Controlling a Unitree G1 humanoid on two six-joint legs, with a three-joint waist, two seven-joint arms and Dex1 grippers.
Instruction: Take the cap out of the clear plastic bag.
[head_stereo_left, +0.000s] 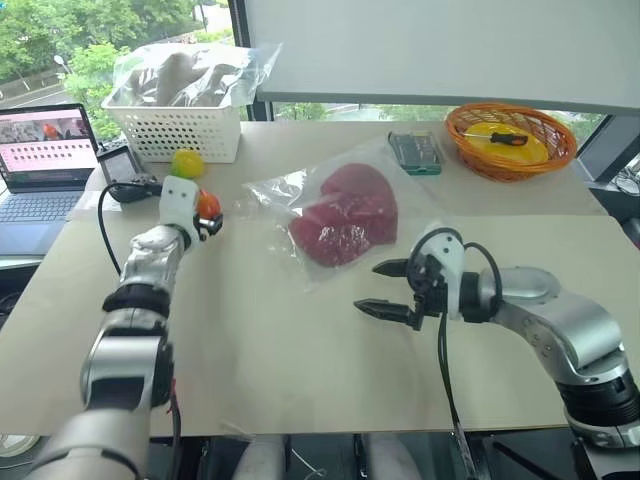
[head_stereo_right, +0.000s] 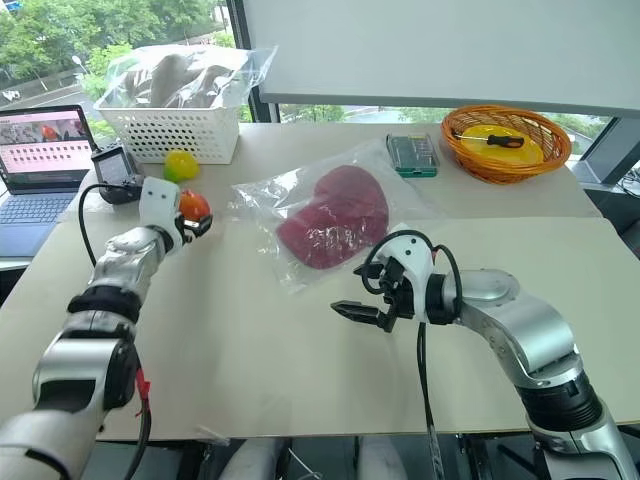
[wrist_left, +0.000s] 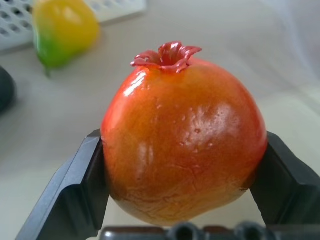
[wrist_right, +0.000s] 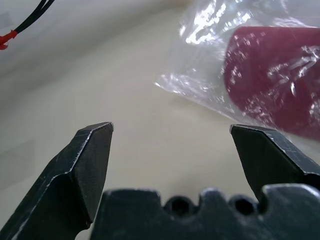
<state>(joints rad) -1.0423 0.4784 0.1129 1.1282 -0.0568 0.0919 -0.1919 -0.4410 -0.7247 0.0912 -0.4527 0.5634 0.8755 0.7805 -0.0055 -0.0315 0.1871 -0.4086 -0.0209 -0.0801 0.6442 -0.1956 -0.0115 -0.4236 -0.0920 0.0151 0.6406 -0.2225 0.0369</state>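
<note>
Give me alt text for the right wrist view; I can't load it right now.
The right gripper is open and empty, its two black fingers hanging over the beige table. Just beyond it lies the clear bag with the maroon cap still inside.

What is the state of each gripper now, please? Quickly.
Left gripper: shut on the red-orange fruit, held above the table.
Right gripper: open and empty, near the clear plastic bag with the cap inside.
</note>
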